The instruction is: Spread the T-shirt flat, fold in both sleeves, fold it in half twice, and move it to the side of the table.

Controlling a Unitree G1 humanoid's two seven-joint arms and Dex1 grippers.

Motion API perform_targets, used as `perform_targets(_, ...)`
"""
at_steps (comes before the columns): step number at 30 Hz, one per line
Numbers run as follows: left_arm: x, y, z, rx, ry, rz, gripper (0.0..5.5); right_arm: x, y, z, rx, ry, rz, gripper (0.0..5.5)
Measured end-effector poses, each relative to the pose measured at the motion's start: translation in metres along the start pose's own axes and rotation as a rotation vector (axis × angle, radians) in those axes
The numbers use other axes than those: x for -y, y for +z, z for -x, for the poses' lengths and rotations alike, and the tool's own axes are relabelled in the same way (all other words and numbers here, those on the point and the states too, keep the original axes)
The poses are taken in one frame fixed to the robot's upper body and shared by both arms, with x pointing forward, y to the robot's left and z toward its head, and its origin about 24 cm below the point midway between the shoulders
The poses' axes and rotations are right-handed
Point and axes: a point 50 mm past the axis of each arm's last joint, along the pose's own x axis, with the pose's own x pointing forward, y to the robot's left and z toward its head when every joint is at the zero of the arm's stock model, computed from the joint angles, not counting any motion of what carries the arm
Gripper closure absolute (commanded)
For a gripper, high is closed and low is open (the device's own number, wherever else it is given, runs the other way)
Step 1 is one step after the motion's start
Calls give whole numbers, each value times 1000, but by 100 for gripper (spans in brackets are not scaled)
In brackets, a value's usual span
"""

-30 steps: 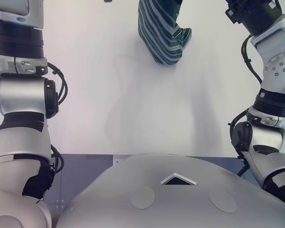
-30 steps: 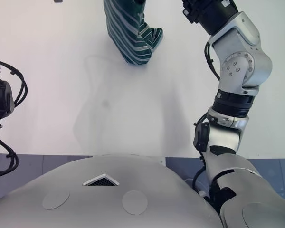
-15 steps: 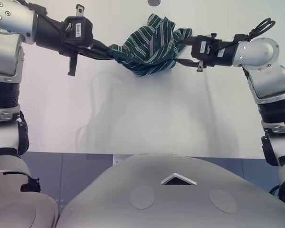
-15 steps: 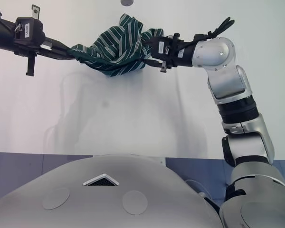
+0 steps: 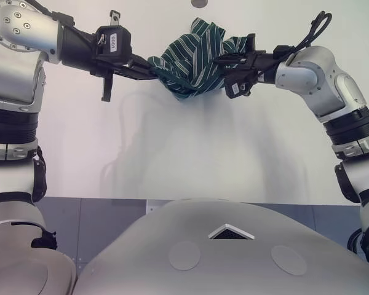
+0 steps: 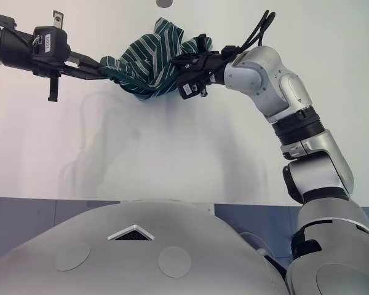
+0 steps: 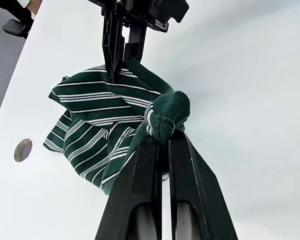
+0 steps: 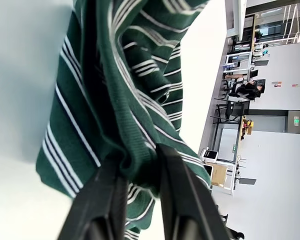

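Currently, the green striped T-shirt (image 5: 194, 58) is bunched between the two grippers, over the middle of the white table (image 5: 190, 153) near its far edge. The left gripper (image 5: 152, 70) is clamped on a ribbed edge of the fabric. Its fingers (image 7: 135, 200) stand nearly together, with the cloth pinched at the tips. The right gripper (image 5: 220, 60) pinches the opposite side of the bundle likewise. Gripping two opposed points lets the arms draw apart and tension the cloth, so the spreading step appears to be in hand. No fold is made yet. A small round disc (image 7: 22, 149) lies on the table just beyond the shirt.
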Motion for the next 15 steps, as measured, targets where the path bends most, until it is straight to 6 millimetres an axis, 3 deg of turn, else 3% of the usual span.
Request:
perform_targets(2, 0, 0, 0, 0, 0, 1, 550, 1, -3, 0, -15, -15, -18, 543)
perform_targets(4, -2, -3, 1, -2, 32, 13, 550, 10, -7, 5, -21, -71, -91, 547)
perform_targets(6, -15, -7, 2, 5, 134, 42, 550, 23, -9, 11, 3, -145, -206, 547)
perform_targets(7, -31, -8, 4, 22, 252, 63, 550, 34, -11, 14, 22, -195, -295, 547)
perform_targets(10, -96, 2, 22, 60, 631, 130, 550, 108, -36, 41, 32, -448, -510, 547)
perform_targets(15, -161, 49, 29, 110, 912, 146, 550, 184, -75, 66, -69, -706, -715, 547)
